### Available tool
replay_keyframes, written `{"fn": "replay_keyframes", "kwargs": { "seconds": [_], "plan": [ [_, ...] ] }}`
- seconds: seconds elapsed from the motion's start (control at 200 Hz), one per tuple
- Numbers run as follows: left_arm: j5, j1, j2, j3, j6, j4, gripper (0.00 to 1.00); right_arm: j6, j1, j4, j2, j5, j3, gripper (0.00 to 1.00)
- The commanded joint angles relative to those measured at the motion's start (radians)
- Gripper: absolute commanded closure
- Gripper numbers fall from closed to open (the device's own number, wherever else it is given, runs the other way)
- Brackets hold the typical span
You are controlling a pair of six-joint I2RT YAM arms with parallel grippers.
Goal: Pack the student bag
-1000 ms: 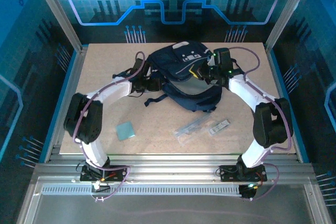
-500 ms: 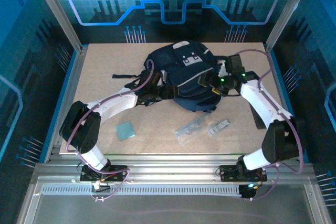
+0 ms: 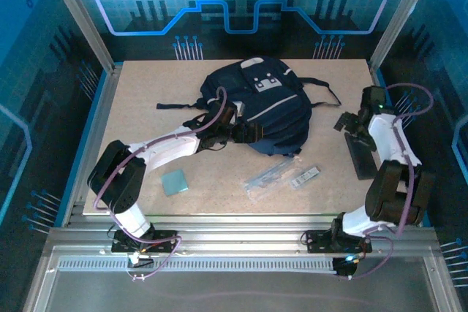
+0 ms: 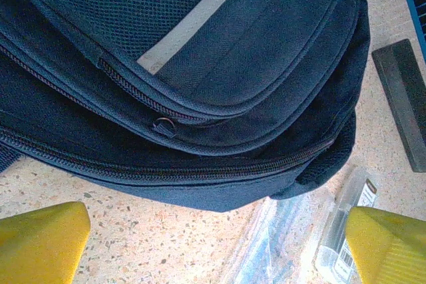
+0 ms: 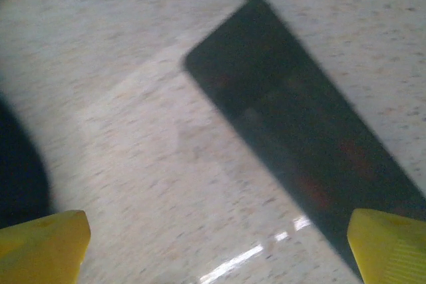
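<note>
Toward the far middle of the table [image 3: 146,93] lies the student bag [image 3: 267,107], a dark navy backpack with its white-grey patch facing up and a black strap trailing toward the left edge. At the bag's near side the left gripper [image 4: 213,237] stands with its yellow fingers [image 4: 40,244] spread wide and nothing between them, the bag's zipped seams just ahead and clear plastic packets [image 3: 267,178] close by. Near the right edge the right gripper [image 5: 213,244] hangs equally wide and empty over bare tabletop, just beside a flat black bar [image 5: 306,157], while a teal card [image 3: 175,180] lies toward the near left.
</note>
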Motion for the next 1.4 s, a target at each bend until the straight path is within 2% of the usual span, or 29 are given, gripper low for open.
{"fn": "replay_keyframes", "kwargs": {
  "seconds": [0.0,0.125,0.325,0.4,0.54,0.695,0.91,1.025,1.18,1.301,1.391],
  "plan": [
    [0.019,-0.002,0.016,0.052,0.036,0.004,0.01,-0.027,-0.101,0.059,0.044,-0.054,-0.008,0.0],
    [0.024,-0.001,0.015,0.063,0.051,-0.001,0.01,-0.027,-0.188,0.115,0.093,-0.143,-0.024,0.0],
    [0.042,-0.001,0.002,0.054,0.045,0.022,0.01,-0.032,-0.289,0.199,0.167,-0.185,-0.054,0.0],
    [0.044,0.0,-0.007,0.054,0.05,0.018,0.01,-0.028,-0.326,0.201,0.202,-0.249,-0.058,0.0],
    [0.041,0.001,-0.03,0.049,0.056,0.011,0.01,-0.012,-0.325,0.24,0.186,-0.319,-0.12,0.0],
    [0.052,0.001,-0.043,0.045,0.035,0.016,0.01,0.004,-0.261,0.239,0.13,-0.368,-0.182,0.0],
    [0.049,0.0,-0.076,0.0,0.009,0.039,0.01,0.043,-0.074,0.19,0.033,-0.291,-0.212,0.0],
    [0.044,0.001,-0.087,-0.012,0.014,0.031,0.01,0.019,0.002,0.149,0.073,-0.169,-0.17,0.0],
    [0.029,0.0,-0.095,-0.016,0.039,0.009,0.01,-0.006,0.043,0.111,0.168,-0.039,-0.109,0.0],
    [0.017,0.001,-0.081,-0.009,0.063,0.009,0.01,-0.009,0.079,0.096,0.235,0.01,-0.066,0.0],
    [0.015,0.001,-0.045,0.035,0.102,-0.008,0.01,-0.01,0.097,0.087,0.262,0.027,-0.045,0.05]
  ]
}}
